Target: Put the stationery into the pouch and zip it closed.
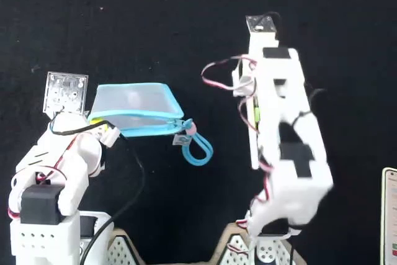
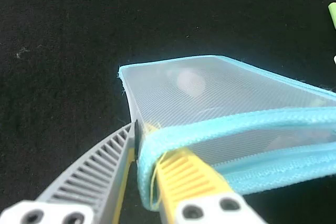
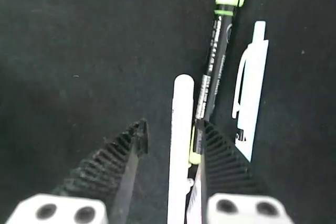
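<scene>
Though white print runs along the black marker [image 3: 212, 77], it is unreadable

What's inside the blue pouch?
The pouch is see-through and nothing shows in it; it looks empty. The left claw pinches its open edge and covers that corner, so there I cannot tell.
</scene>
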You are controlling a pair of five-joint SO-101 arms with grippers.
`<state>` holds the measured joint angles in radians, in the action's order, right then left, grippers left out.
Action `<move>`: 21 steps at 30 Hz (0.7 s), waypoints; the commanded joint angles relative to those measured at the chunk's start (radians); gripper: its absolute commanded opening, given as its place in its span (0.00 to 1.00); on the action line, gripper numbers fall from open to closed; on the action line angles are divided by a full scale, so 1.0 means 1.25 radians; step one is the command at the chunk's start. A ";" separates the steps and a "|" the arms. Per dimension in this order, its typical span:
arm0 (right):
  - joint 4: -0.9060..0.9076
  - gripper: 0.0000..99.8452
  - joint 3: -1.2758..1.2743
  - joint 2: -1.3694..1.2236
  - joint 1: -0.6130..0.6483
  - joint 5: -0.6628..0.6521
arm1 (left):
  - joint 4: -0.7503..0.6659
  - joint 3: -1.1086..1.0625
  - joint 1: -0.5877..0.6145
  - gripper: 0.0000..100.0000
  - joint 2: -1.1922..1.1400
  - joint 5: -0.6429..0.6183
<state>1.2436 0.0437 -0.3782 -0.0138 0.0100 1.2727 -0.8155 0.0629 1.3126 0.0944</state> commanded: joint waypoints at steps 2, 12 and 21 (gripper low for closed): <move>0.097 0.14 0.218 -0.138 -0.006 -0.039 | 0.002 0.009 0.008 0.03 0.005 0.007; 0.238 0.14 0.524 -0.388 0.006 -0.092 | 0.002 0.009 0.008 0.03 0.005 0.007; 0.377 0.01 0.716 -0.506 0.011 -0.119 | 0.002 0.009 0.008 0.03 0.005 0.007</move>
<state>1.6579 0.8508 -1.0012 -0.0169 -0.1312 1.2727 -0.8155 0.0629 1.3126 0.0944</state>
